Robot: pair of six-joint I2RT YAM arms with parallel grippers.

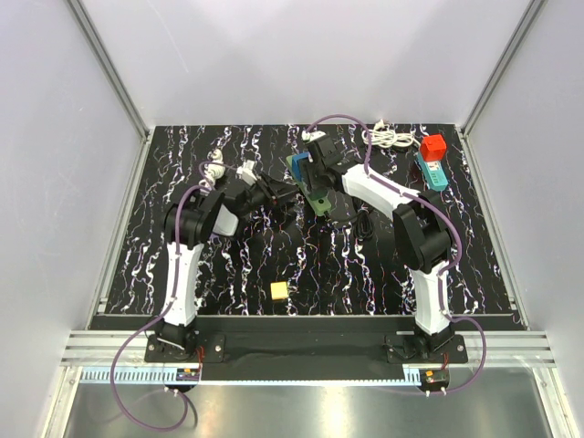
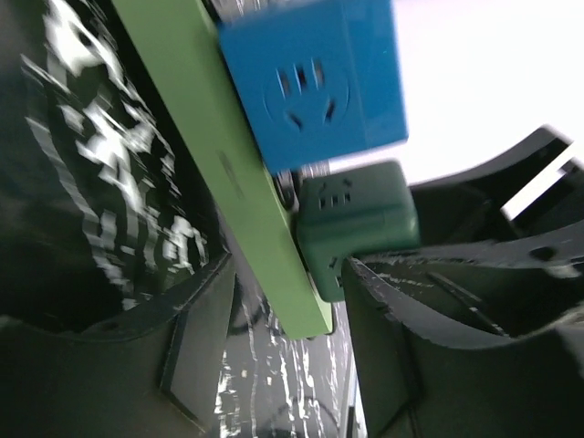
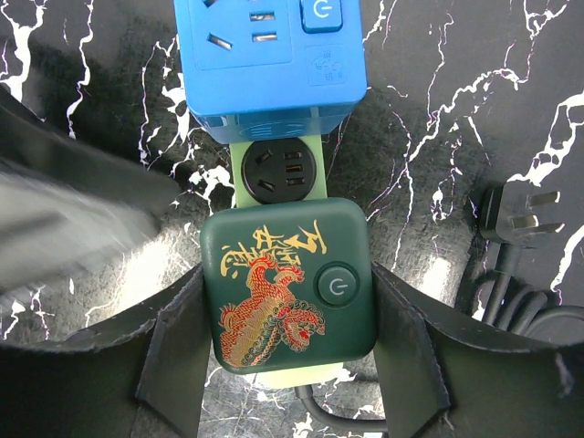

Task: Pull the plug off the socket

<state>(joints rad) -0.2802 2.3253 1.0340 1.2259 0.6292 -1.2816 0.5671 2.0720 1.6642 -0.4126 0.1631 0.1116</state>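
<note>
black white-veined counter (image 1: 228, 274) under plain white walls (image 1: 301, 64): grip taken, pull not yet made.
the right fingers (image 3: 178, 347) are clamped on the flanks of the dark green plastic cube plug (image 3: 287, 283) with the gold dragon print, seated on the pale green plastic socket strip (image 2: 228, 164) just below a blue plastic cube adapter (image 3: 265, 55). the left fingers (image 2: 192, 338) stand apart, straddling the strip's end with the plug just beside one of them, touching nothing that i can see. this looks like the bracing step; next, the left fingers should pinch the strip firmly while the right draws the plug straight off.
</note>
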